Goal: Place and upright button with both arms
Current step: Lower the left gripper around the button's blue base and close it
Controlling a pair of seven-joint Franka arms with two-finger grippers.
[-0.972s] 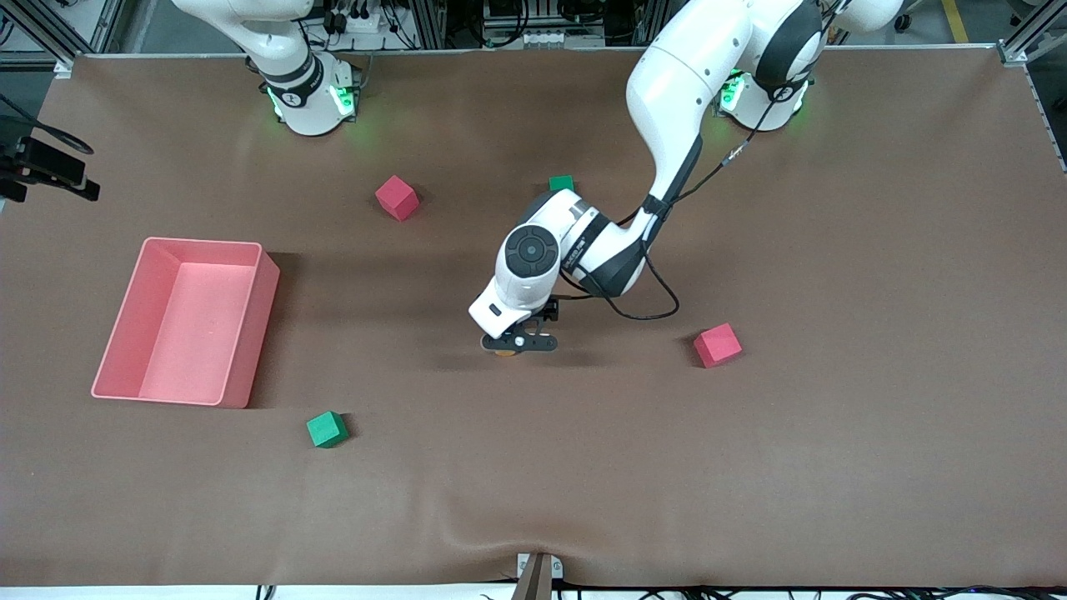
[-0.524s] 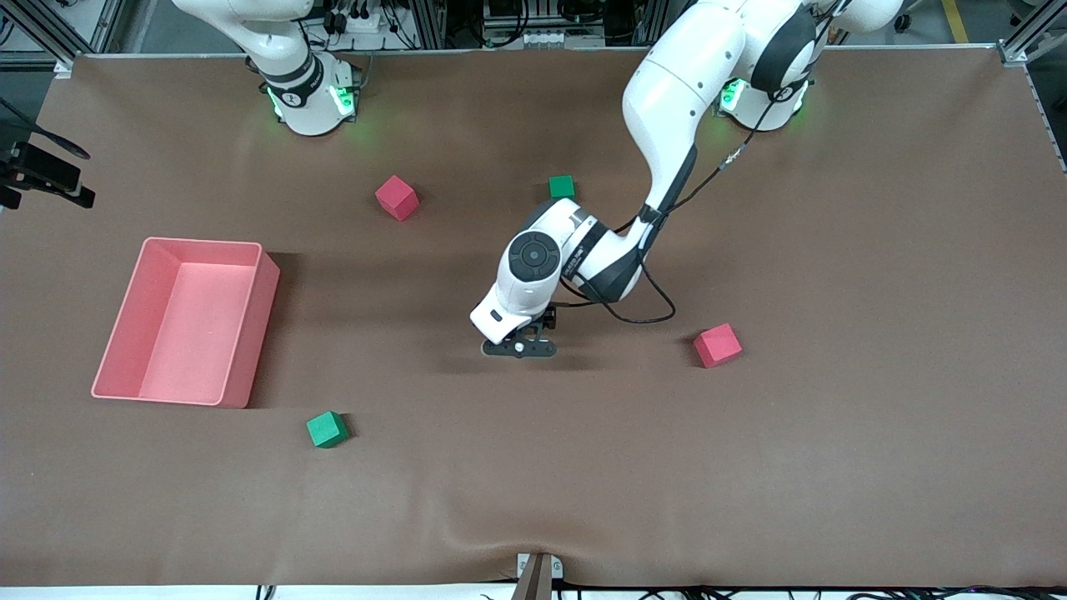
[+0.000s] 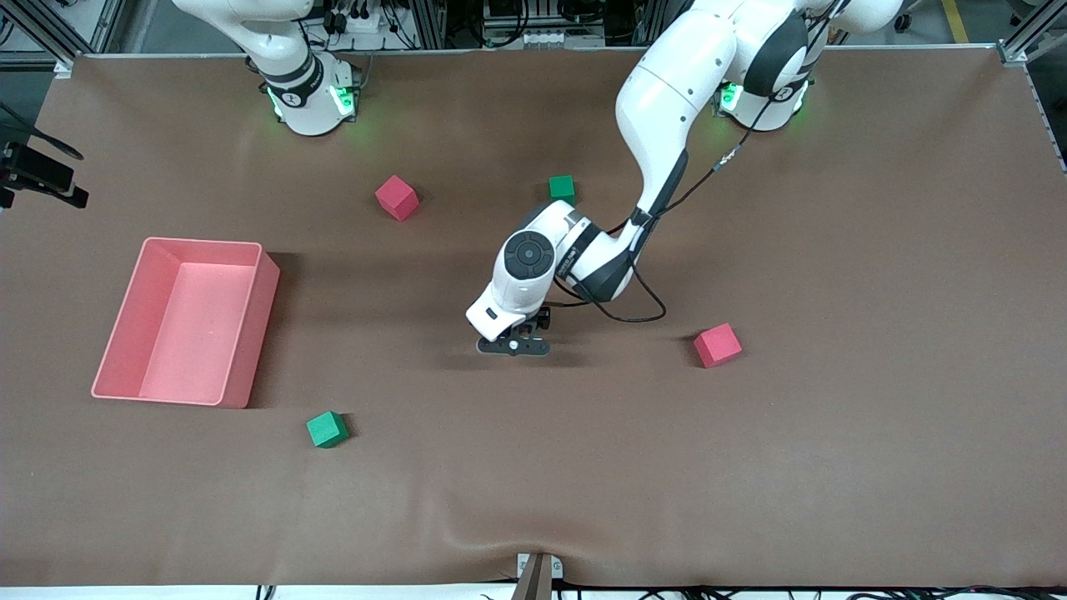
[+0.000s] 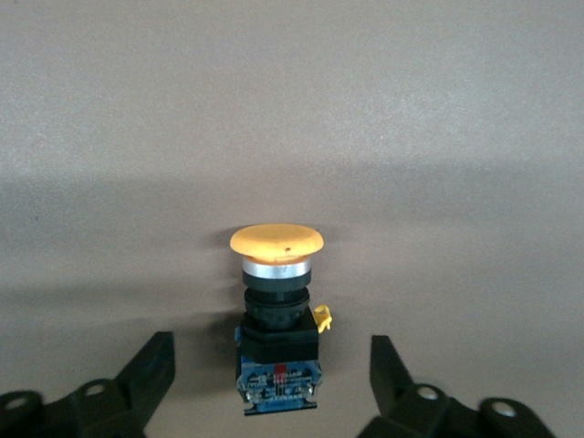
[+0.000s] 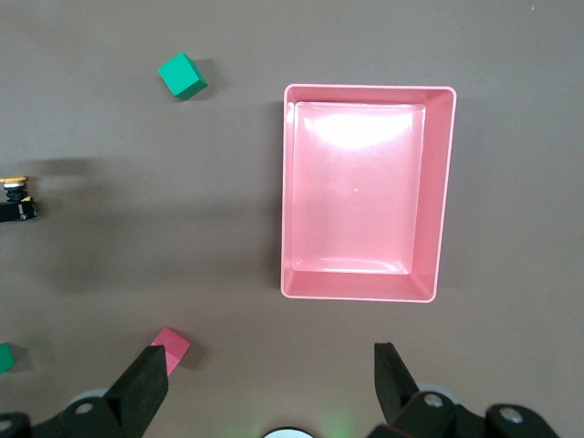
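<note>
Nearest the front camera sits a green cube (image 3: pixel 326 429) on the brown table (image 3: pixel 834 467), toward the right arm's end; a little farther up lies the pink bin (image 3: pixel 187 322), open-topped, well apart from everything else; at about the same depth, toward the left arm's end, rests a red cube (image 3: pixel 717 345). Between those two, near the middle of the table, the left gripper (image 3: pixel 512 345) hangs low over the mat with its fingers (image 4: pixel 151 370) spread wide apart; the button (image 4: pixel 277 310) lies on its side on the mat between them, orange cap pointing away from the wrist camera, black body and blue base toward it, neither finger touching it; in the front view the gripper and wrist cover the button. No cube crowds it: the red cube is well off to one side and the green cube well off to the other. Farther still come a second red cube (image 3: pixel 396 197) and a second green cube (image 3: pixel 562 187), the latter just beside the left arm's forearm. The right gripper (image 5: pixel 274 388) waits high above the bin, its fingers held apart with nothing between them.
</note>
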